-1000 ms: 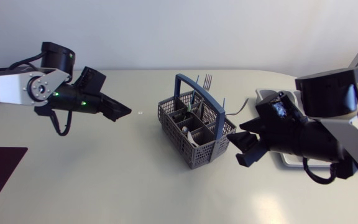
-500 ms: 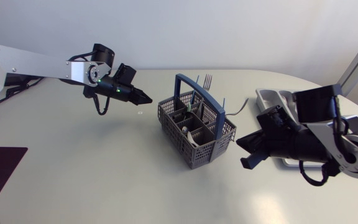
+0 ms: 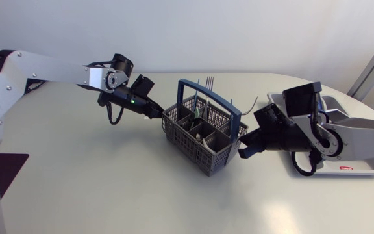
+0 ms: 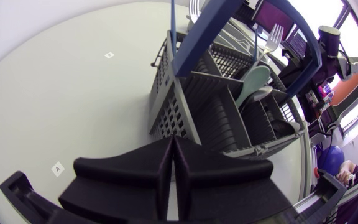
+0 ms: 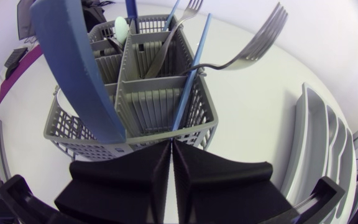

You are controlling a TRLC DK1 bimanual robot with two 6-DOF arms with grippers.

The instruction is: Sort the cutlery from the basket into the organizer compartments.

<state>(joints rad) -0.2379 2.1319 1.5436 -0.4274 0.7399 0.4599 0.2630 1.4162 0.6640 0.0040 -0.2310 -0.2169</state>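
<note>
Both our arms sit at the basket (image 3: pixel 203 133), one on each side. Left gripper (image 3: pixel 160 115) has its fingers pressed together with nothing in them, tip right at the basket's grey mesh wall, near a corner (touching or just beside, we can't tell). Right gripper (image 3: pixel 242 153) is the same: closed and empty, tip just beside the opposite corner, on the side facing the organizer (image 3: pixel 343 170).

The cutlery is all in the basket, mostly standing upright in its compartments. Forks (image 3: pixel 210 82) poke up past the blue handle (image 3: pixel 206 97). One fork (image 5: pixel 272 28) leans out over the rim toward the organizer, and a pale spoon (image 4: pixel 253 81) rests in an inner compartment. The organizer lies on the table (image 3: pixel 109 188) behind the right arm, well apart from the basket; nothing we can see is sorted into it yet.

Our read: closed tips on opposite sides look like bracing or nudging the basket into place, not picking. Either gripper has to open before any cutlery comes out.
</note>
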